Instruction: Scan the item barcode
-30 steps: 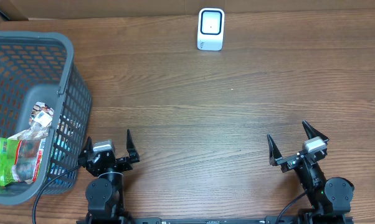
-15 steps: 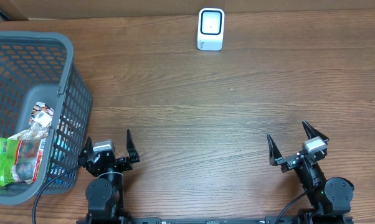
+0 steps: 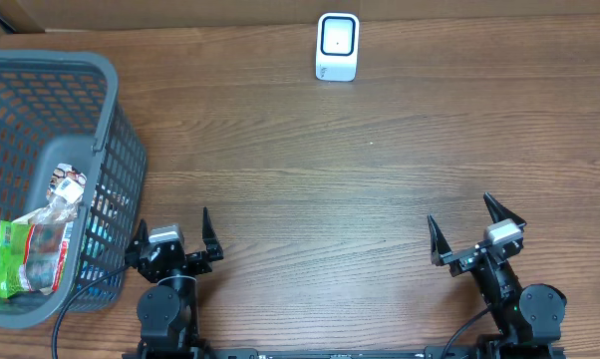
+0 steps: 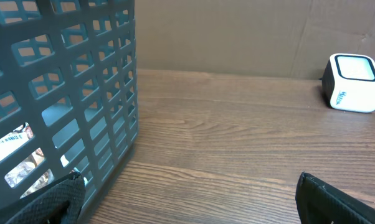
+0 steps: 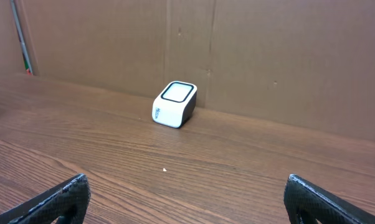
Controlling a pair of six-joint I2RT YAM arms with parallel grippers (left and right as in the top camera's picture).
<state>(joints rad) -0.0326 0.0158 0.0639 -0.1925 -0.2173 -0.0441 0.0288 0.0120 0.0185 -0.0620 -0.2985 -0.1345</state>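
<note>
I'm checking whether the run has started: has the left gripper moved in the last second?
No. The left gripper sits open in the same spot on the overhead view, just right of the gray basket's near corner, exactly as before.

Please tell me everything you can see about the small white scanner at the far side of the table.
The scanner is a small boxy unit with rounded corners, apparently plastic. Its front is white with a small bluish mark and its back looks dark. Its slanted top face holds a pale window in a dark frame. It stands upright on the wooden table, close to the cardboard wall; whether it touches the wall cannot be told. Nothing else touches it.
</note>
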